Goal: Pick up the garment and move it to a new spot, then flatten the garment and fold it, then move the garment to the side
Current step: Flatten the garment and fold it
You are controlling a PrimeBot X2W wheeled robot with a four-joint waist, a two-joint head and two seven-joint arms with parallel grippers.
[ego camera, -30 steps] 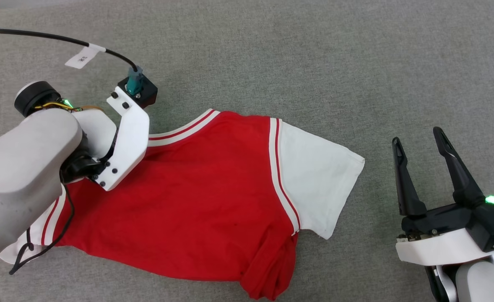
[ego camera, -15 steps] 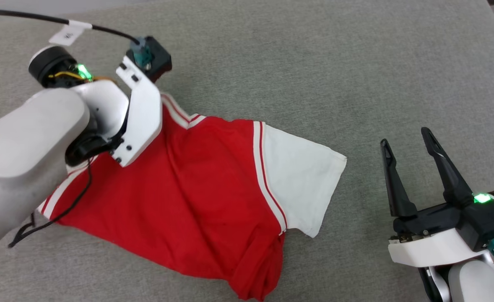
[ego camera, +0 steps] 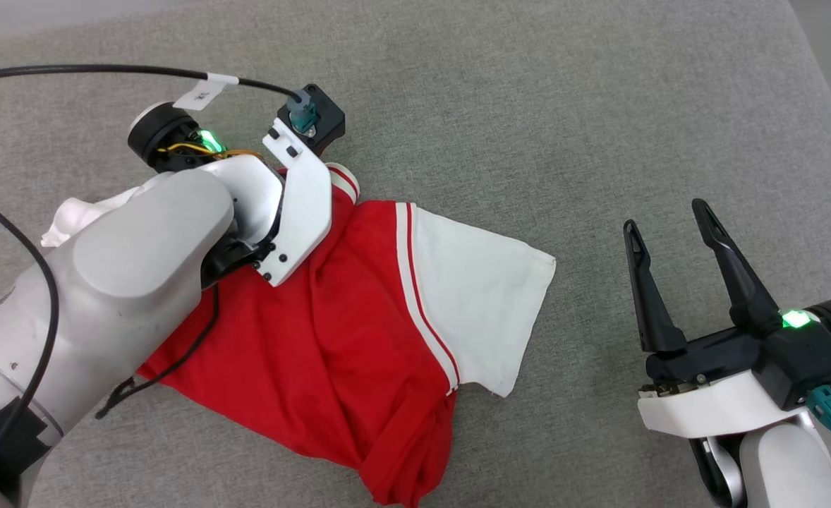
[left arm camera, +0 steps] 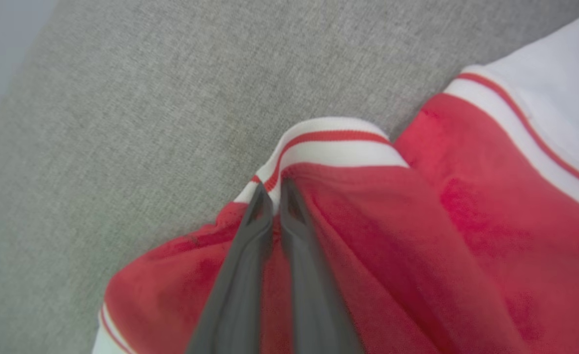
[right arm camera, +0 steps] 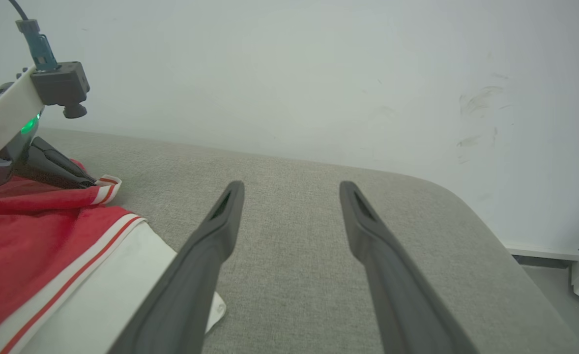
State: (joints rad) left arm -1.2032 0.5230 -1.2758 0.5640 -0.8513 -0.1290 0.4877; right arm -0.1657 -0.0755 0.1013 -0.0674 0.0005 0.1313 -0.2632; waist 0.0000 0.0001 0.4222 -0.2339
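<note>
Grey worktop (ego camera: 528, 106): left end effector (left arm camera: 273, 192) clamps garment (ego camera: 331, 339) collar (left arm camera: 329, 142) at its tips; shallow hold may slip. Right end effector (ego camera: 666, 215) gapes idle.

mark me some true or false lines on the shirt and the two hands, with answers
1. The left hand is shut on the shirt near its collar. True.
2. The white sleeve lies on the side toward the right hand. True.
3. The right hand grips the white sleeve. False: it is open, empty and apart from the shirt.
4. The shirt lies flat and smooth. False: it is bunched and creased.
</note>
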